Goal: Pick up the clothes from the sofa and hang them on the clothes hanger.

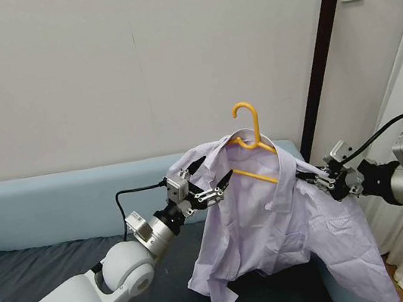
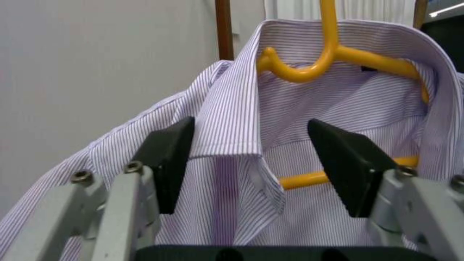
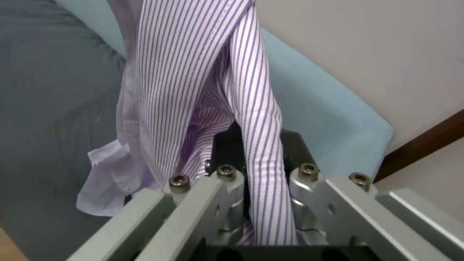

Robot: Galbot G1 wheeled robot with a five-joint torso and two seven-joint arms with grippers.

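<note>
We see striped shirt [image 1: 274, 224] hanging in air over sofa [image 1: 42, 207]. Shirt sits on yellow hanger [image 1: 251, 132], hook poking out at shirt's 12 o'clock. Our left gripper [image 1: 206, 187] at shirt's 9 o'clock, fingers [image 2: 170, 157] wide apart, collar just beyond them. Our right gripper [image 1: 323, 179] at shirt's 3 o'clock, fingers [image 3: 294, 147] clamped on shirt cloth.

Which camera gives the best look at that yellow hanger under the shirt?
The head view: the yellow hanger shows from hook to lower bar, with the shirt draped over it. The left wrist view catches the hanger close up, hook top cut off, bar partly covered. The right wrist view faces striped shirt cloth.
</note>
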